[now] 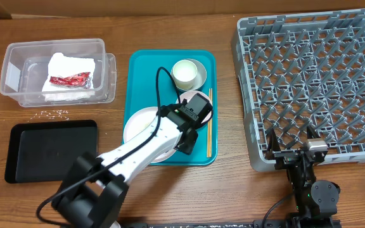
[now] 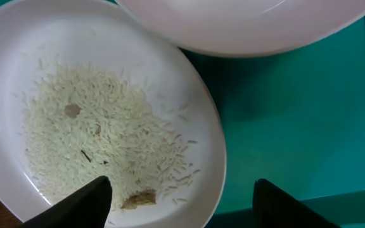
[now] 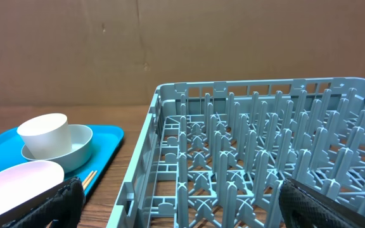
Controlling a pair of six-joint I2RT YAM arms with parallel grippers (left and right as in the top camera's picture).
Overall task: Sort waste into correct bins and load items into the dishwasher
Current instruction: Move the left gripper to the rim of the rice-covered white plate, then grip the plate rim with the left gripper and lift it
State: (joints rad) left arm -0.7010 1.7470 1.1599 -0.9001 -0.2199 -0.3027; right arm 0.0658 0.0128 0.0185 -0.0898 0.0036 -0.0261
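Beneath the left wrist, rice dots the plate.

A brown wooden table stands before a plain brown wall.

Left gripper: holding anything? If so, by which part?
Nothing held. The left gripper is open above the dish with rice, the dish's rim lying between its fingers, which are not closed on it.
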